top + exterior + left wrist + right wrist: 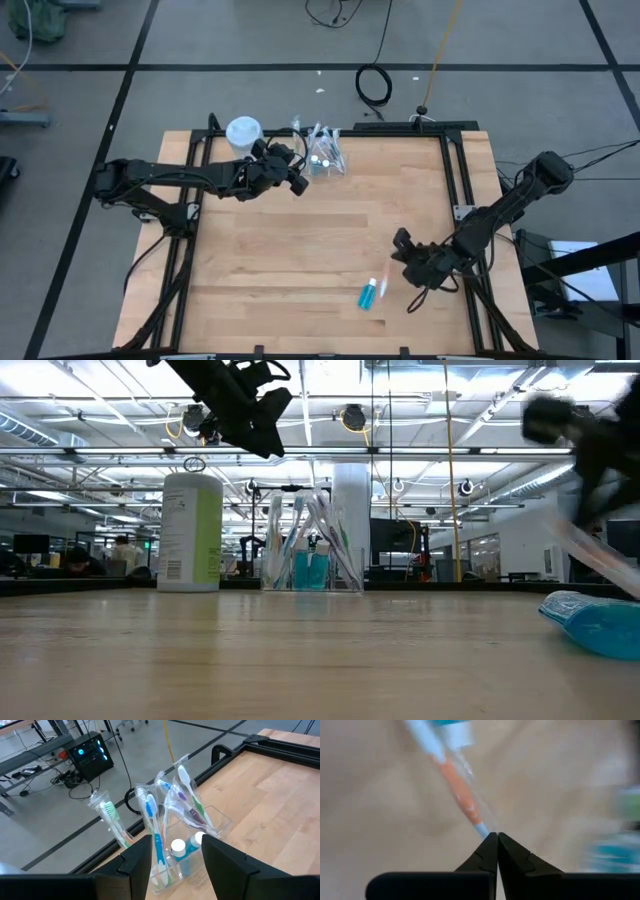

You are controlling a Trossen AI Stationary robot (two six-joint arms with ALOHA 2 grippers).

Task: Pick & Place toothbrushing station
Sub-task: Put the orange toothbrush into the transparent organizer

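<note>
Pinching together at their very tips, the jaws of the right gripper (497, 836) met on the thin end of an orange-and-white plastic toothbrush (456, 787) in clear wrap, which ran away from them slantwise above the pale wooden table (300, 270). The hold looked marginal: only the last bit of the handle sat between the tips, so I judged the brush could pivot or slip free on a quick lift. Doing this step well would mean raising slowly and keeping the brush hanging steady. Just beside that gripper, near the front right of the table, lay a small blue tube with a white cap (370, 294), not yet collected.

Across the table, near the back edge, the left gripper (176, 855) hovered above the clear plastic cup (215, 817) with its jaws partly open and nothing between them. That cup already held several pastel-handled toothbrushes (152, 817) leaning outward in their wrappers, with two blue white-capped tubes (178, 849) standing at the bottom. A white cylindrical bottle with a green label (190, 532) stood just beside the cup, on the left arm's side.

Since the cup was crowded and the brushes fanned out, I judged the carried brush should come in handle down through the more open gap, not pressed against the wrappers, which could tip the light cup. The hovering left arm would also need clearing, or the right arm should approach from the side away from it.
</note>
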